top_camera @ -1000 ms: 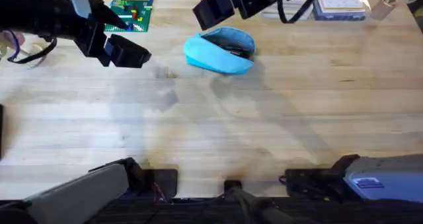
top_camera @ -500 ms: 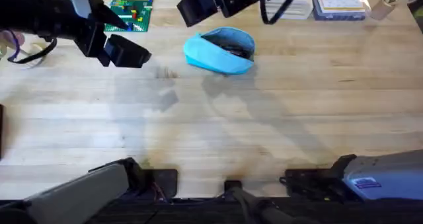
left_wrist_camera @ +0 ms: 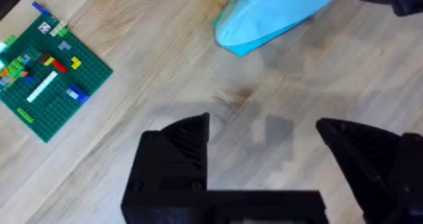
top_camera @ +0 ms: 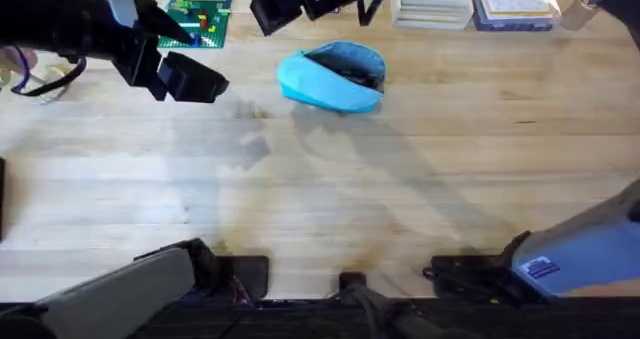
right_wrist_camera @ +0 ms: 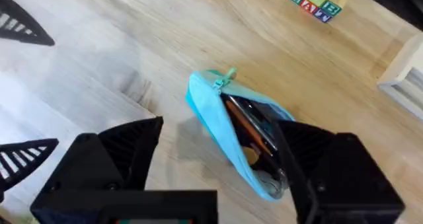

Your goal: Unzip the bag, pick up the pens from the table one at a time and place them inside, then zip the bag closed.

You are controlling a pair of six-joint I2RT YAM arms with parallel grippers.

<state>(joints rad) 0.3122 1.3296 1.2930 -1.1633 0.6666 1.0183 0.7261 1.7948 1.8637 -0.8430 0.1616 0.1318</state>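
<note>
The bag [top_camera: 333,76] lay on the table [top_camera: 400,199], toward its far side and a little left of the middle, its zipper open along the top. In the right wrist view the bag [right_wrist_camera: 241,135] gaped, and the pens [right_wrist_camera: 250,128] lay inside it, an orange one beside a dark one, running along the pouch's length. A small teal zipper pull [right_wrist_camera: 225,76] stuck out at one end of the opening.

The right gripper [top_camera: 283,4] hung beyond the bag and to its left, near the table's far edge, clear of the fabric. Half a second earlier it had been closer to the bag's far left corner, and a second earlier closer yet, almost above the far rim; across the three overhead pictures it had drifted steadily leftward and away from the bag. Its jaws stood wide apart and held nothing, as the right wrist view showed, with the bag seen between the two black fingers [right_wrist_camera: 122,151]. The right arm's base section at the near right of the table had also swung toward the far side since the earlier pictures.

The left gripper [top_camera: 185,77] hovered well left of the bag, in the same spot as before, jaws parted and empty. A green baseplate [top_camera: 200,19] with small bricks sat left of the bag. The bag itself had not shifted.
</note>
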